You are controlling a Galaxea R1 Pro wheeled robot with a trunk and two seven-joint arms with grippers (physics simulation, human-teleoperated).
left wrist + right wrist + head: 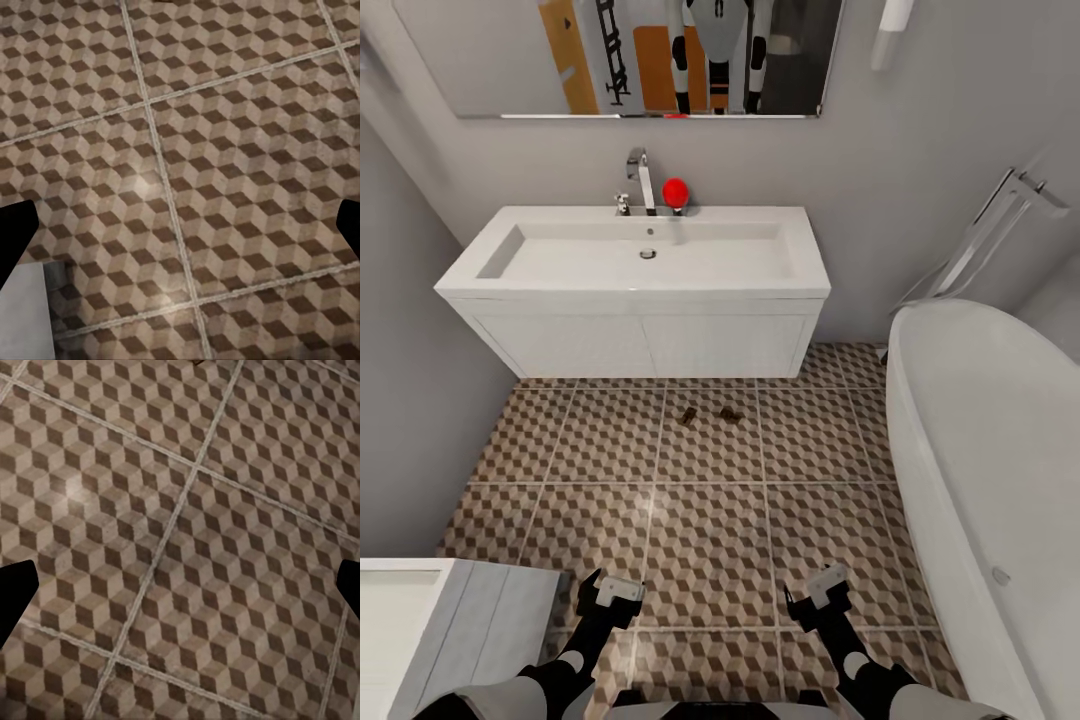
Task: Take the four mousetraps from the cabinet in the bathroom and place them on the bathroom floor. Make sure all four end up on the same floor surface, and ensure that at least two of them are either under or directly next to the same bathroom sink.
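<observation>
**Empty jaws, two traps by the sink**

The left gripper and right gripper hang nearest, jaws spread and empty. Two mousetraps lie far ahead on the bathroom floor, just before the sink, between both arms.
</observation>
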